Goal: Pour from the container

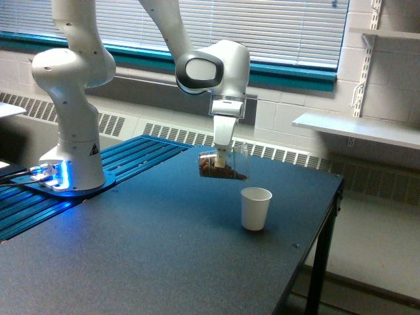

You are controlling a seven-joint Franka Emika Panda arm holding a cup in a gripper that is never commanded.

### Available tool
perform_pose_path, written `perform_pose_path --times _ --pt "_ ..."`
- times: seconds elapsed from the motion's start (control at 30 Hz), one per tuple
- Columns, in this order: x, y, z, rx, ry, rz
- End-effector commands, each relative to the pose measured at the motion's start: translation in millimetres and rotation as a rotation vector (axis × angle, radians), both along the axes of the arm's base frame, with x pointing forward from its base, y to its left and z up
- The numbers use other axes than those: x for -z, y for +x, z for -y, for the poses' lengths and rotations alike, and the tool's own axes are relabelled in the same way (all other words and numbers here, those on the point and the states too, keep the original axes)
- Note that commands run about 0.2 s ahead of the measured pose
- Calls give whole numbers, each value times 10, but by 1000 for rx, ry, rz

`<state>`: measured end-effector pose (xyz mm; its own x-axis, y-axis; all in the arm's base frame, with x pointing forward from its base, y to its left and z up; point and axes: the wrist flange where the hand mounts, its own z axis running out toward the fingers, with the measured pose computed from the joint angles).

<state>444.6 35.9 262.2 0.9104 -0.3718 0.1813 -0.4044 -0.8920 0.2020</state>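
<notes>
Gripper (pixel 222 157) pinches the tilted container (pixel 224 166), offset from the cup (pixel 255 208); brown contents may spill short onto the bench (pixel 164 249).

The arm (pixel 72 72) is glossy white with rounded joints, a grey oval cap at the wrist (pixel 197 71), a small triangular label and blue-lit base (pixel 56 174).

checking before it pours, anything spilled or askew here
Nothing spilled. The clear plastic cup of brown bits, held in the claw, is tilted towards the upright white paper cup, as pouring needs.
</notes>
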Motion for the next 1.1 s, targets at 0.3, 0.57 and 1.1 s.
perform_pose_path --times 0.3,0.57,1.1 --pt "21 53 -60 18 -36 -18" --pt "36 95 -104 11 -47 -30" --pt "33 159 -194 -2 -92 -64"
